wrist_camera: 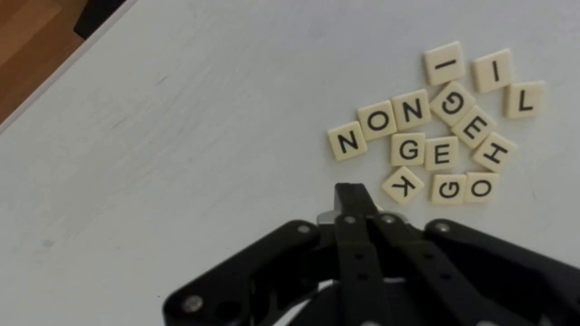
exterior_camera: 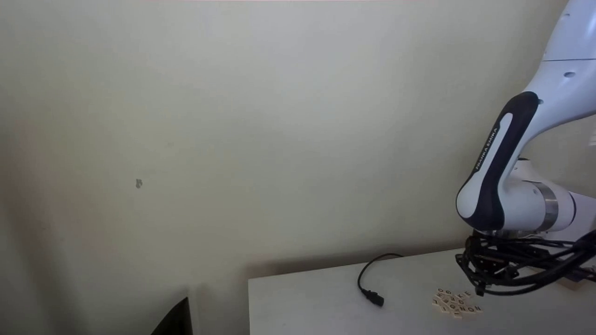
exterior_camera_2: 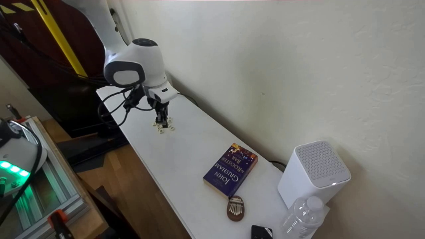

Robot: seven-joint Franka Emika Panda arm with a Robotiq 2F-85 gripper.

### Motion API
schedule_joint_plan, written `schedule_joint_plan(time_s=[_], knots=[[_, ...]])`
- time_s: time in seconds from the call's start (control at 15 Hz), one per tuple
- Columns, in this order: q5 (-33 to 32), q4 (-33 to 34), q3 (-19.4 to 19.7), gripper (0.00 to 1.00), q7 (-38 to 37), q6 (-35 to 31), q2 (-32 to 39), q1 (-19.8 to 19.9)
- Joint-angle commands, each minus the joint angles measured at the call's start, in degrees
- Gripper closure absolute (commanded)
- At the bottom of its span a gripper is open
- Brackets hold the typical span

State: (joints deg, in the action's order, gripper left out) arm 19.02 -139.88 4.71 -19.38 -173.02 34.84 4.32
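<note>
Hovers with black jointed claw (wrist_camera: 359, 197) pinched narrow above flat white surface (wrist_camera: 204, 181), near-left of most cream, square, lettered tiles (wrist_camera: 442, 154) in wrist view.

Tiles (wrist_camera: 442, 154) are cream w/ blk letters (wrist_camera: 348, 142), hand (wrist_camera: 355, 199) blk.

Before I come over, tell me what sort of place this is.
Probably a robotics lab or workroom, going by the robot arm over a white table, the metal frame on a wooden bench, and the green-lit device.
</note>
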Motion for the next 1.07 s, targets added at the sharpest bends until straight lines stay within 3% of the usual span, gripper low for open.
schedule_joint_plan(time_s=[0.0, 0.27, 0.73, 1.0], knots=[[-4.8, -1.9, 0.9, 1.0, 5.5, -1.9, -0.8, -1.4], [-9.2, -2.1, 1.3, 1.0, 10.5, -4.5, 0.1, -2.4], [-16.1, -2.5, 0.3, 1.0, 20.1, -4.0, 0.8, -0.9], [-20.1, -3.4, 1.7, 1.0, 24.2, -3.6, 1.3, -1.8]])
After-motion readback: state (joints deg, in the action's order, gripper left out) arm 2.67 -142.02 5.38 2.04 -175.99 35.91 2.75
